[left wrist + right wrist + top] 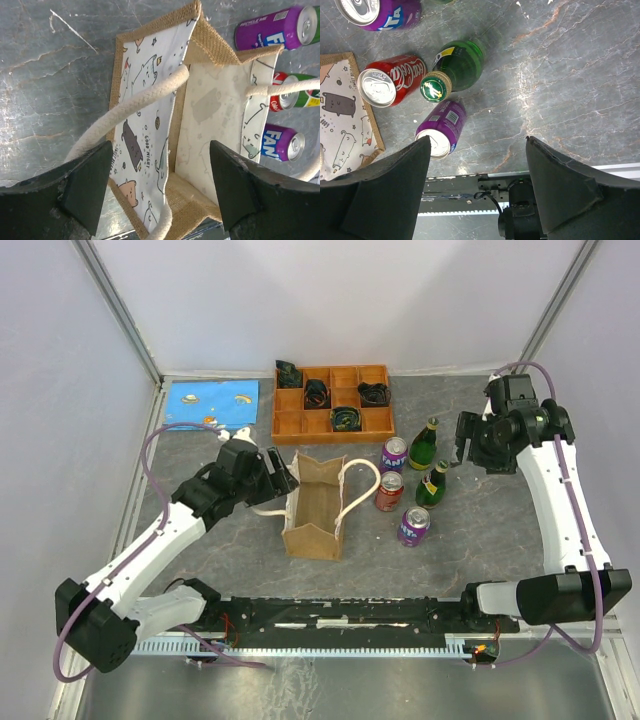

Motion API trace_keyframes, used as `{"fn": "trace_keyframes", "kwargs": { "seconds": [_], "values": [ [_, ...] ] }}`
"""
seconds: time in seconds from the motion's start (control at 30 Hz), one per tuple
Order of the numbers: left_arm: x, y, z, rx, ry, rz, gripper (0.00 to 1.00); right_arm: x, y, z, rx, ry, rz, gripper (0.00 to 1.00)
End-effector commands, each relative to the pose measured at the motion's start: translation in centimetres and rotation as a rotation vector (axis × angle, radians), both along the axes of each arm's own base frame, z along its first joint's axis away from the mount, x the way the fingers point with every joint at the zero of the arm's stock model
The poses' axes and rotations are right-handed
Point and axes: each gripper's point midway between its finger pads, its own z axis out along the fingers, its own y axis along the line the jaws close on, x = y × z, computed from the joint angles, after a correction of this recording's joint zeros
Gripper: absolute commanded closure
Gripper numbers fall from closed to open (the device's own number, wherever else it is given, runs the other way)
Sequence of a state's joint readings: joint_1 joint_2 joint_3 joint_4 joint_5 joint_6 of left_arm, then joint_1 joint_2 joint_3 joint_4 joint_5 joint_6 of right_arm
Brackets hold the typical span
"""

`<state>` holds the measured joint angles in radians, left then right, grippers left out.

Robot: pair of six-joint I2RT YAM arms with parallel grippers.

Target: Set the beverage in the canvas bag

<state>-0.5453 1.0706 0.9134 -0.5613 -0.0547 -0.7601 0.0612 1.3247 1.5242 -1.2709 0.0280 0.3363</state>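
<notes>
Tan burlap canvas bag [315,508] stands open on grey surface [480,540]; cream rope handles [131,114], cartoon-animal outer sides. Left hand [159,175] released wide by one handle. Right hand [477,170] released, empty.

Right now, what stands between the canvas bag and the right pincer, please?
Cans and green bottles stand between the bag and right pincer, shown in the top view.

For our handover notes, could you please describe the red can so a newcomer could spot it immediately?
Find the tan bag standing in the middle. Drinks cluster just right of it, and the red can is the one closest to the bag. It alone is red, with a purple can behind it and another in front.
</notes>
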Motion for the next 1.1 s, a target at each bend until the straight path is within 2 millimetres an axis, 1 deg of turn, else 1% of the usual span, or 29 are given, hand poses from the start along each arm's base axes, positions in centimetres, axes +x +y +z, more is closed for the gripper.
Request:
{"fn": "trace_keyframes", "kwargs": {
  "seconds": [0.0, 0.07, 0.17, 0.23, 0.27, 0.3, 0.37, 0.47, 0.57, 0.63, 0.73, 0.93, 1.07],
  "values": [
    [0.3, -1.5, 2.1, -0.057, -0.09, -0.098, 0.16, 0.7, 0.6, 1.1, 0.017, -0.057, 0.01, 0.16],
    [1.1, -2.6, 4.5, -0.099, -0.159, -0.134, 0.16, 0.2, 0.5, 0.7, 0.017, -0.052, 0.008, 0.16],
    [2.1, -4.2, 9.1, -0.162, -0.276, -0.195, 0.16, -0.5, 0.6, -0.1, 0.021, -0.038, 0.006, 0.16],
    [2.4, -5.2, 12.1, -0.203, -0.335, -0.234, 0.16, -0.8, 0.6, -0.5, 0.025, -0.033, 0.004, 0.16],
    [2.6, -5.5, 13.2, -0.216, -0.355, -0.248, 0.16, -0.9, 0.6, -0.6, 0.026, -0.032, 0.004, 0.16],
    [2.6, -5.8, 14.2, -0.226, -0.373, -0.26, 0.16, -0.9, 0.7, -0.6, 0.029, -0.033, 0.004, 0.16],
    [2.7, -6.1, 15.5, -0.236, -0.396, -0.277, 0.16, -0.9, 0.7, -0.6, 0.029, -0.033, 0.003, 0.16],
    [2.9, -6.3, 16.7, -0.24, -0.426, -0.286, 0.16, -0.7, 0.7, -0.4, 0.03, -0.04, 0.003, 0.16],
    [4.2, -5.5, 16.9, -0.172, -0.474, -0.258, 0.16, -0.6, 0.7, -0.3, 0.03, -0.044, 0.001, 0.16],
    [5.6, -4.5, 16.2, -0.091, -0.497, -0.224, 0.16, -0.6, 0.7, -0.3, 0.03, -0.045, -0.002, 0.16],
    [7.2, -3.4, 14.8, 0.029, -0.509, -0.221, 0.17, -0.7, 0.7, -0.3, 0.031, -0.047, -0.003, 0.16],
    [9.0, -2.1, 10.9, 0.221, -0.464, -0.243, 0.2, -0.9, 0.6, -0.4, 0.028, -0.047, -0.003, 0.15],
    [9.5, -1.7, 8.2, 0.295, -0.433, -0.265, 0.22, -1.0, 0.6, -0.5, 0.027, -0.046, 0.002, 0.15]
  ]
}}
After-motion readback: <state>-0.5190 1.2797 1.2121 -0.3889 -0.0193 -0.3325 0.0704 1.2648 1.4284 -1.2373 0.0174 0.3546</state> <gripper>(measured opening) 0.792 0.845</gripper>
